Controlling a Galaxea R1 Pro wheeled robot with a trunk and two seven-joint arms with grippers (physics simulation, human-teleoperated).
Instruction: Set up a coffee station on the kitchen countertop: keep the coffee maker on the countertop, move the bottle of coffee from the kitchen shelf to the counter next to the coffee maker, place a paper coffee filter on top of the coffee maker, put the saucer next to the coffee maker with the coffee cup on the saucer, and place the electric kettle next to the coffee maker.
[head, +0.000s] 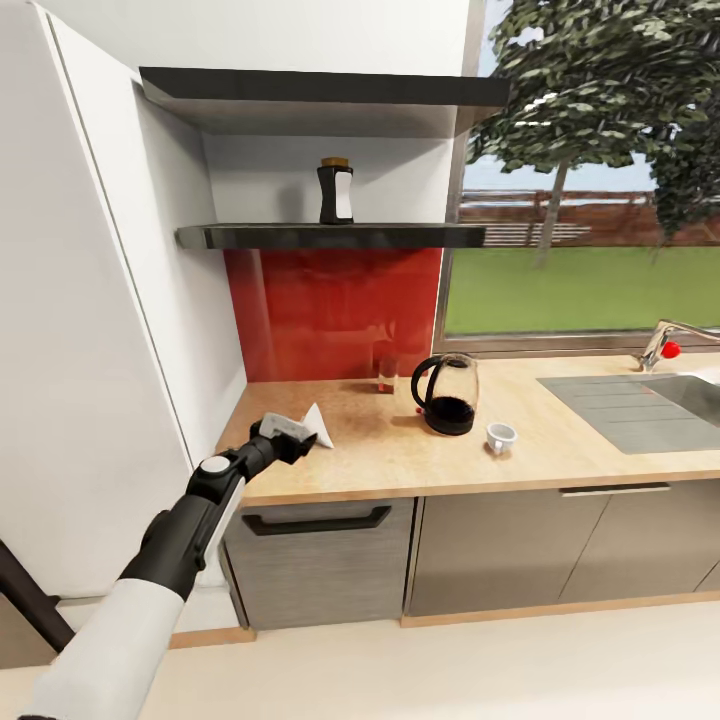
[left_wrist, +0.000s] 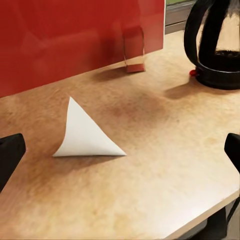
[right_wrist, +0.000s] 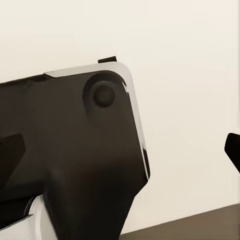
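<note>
Both sets of jaws stand spread with nothing between them. In the left wrist view the left gripper (left_wrist: 120, 150) shows as two dark fingertips (left_wrist: 10, 155) at the frame's edges, well apart, with the paper filter (left_wrist: 85, 132) lying free on the surface between and beyond them. The right wrist view shows the right gripper (right_wrist: 120, 150) with its dark tips just as wide, looking at a black and white part of the robot's own body (right_wrist: 70, 160) against a pale wall.

From the head, the left arm (head: 170, 560) reaches up from 7 o'clock, and its gripper (head: 300, 437) hangs over the front edge of the surface (head: 560, 450), just short of the white filter (head: 318, 425). That view also gives what the wrist misses: the shelf (head: 330, 236) at 12 o'clock carrying one dark coffee bottle (head: 335, 192), the steel sink (head: 640, 405) and tap (head: 665, 345) at 3 o'clock, and a window onto grass and a tree.

A red backsplash (head: 330, 310) rises behind the beige surface, with grey cabinets (head: 480, 550) beneath.

One glass kettle (head: 446, 394) stands near the middle, one small white cup (head: 500, 436) sits just beside it toward 4 o'clock, and one small clear holder (head: 386, 372) stands against the backsplash.
</note>
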